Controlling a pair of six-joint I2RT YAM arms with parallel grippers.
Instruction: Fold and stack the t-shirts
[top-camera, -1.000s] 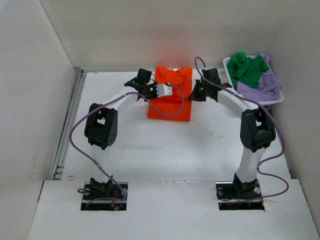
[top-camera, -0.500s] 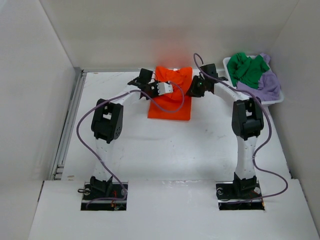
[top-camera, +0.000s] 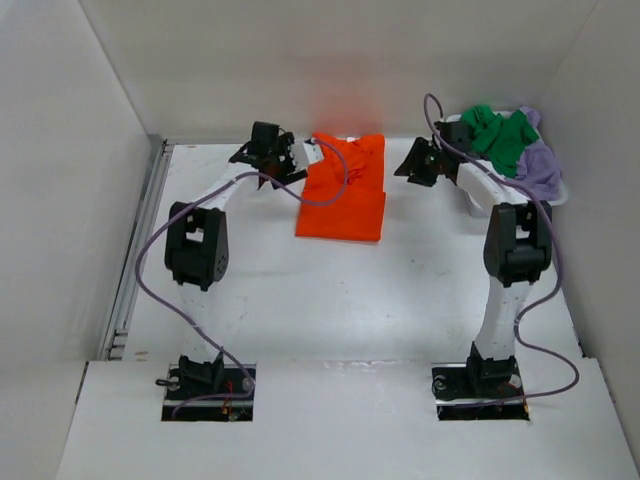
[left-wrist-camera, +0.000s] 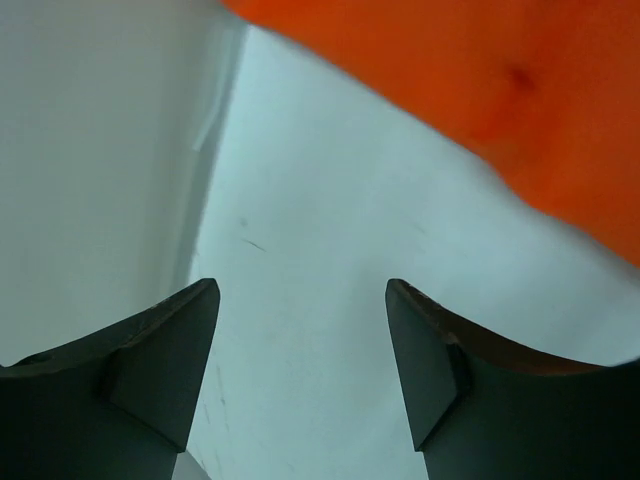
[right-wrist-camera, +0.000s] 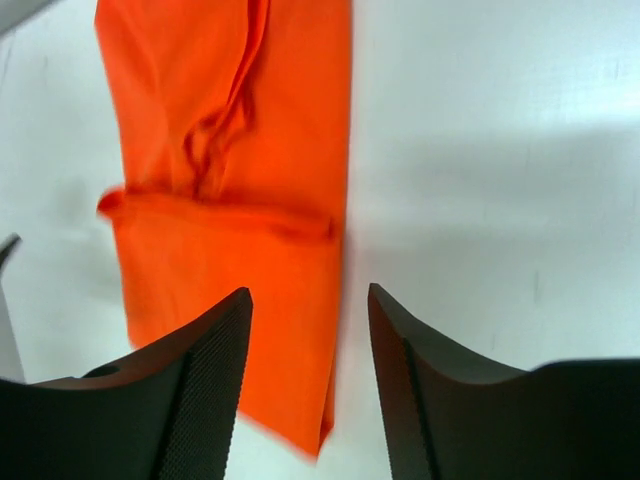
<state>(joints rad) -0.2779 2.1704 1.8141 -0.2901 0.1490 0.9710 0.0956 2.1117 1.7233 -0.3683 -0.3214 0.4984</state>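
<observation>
Both arms hover at the far side of the white table (top-camera: 330, 300), with the bright orange cloth t-shirt (top-camera: 342, 195) lying folded into a neat rectangle between them. The left gripper (top-camera: 303, 158) stands wide open and empty; in its wrist view the orange cloth sits ahead and to the right of its fingers (left-wrist-camera: 160, 360), with bare table in the gap. The right gripper (top-camera: 413, 165) is also open and holds nothing; the shirt's long edge runs just ahead of its gap, and most of the cloth lies beyond its left finger.

The orange fold looks unfinished, so the step in hand is probably folding it further. The green cloth t-shirt (top-camera: 497, 140) and the pale lavender cloth t-shirt (top-camera: 540, 170) sit bunched in the white plastic lattice basket (top-camera: 560, 197), behind and to the right of the right fingers. To do it well, both arms should stay clear of the cloth while swinging back, so no fingertip drags the fold open. The right fingers should pinch only the orange cloth, at its right edge, and lift it clear of the table.
</observation>
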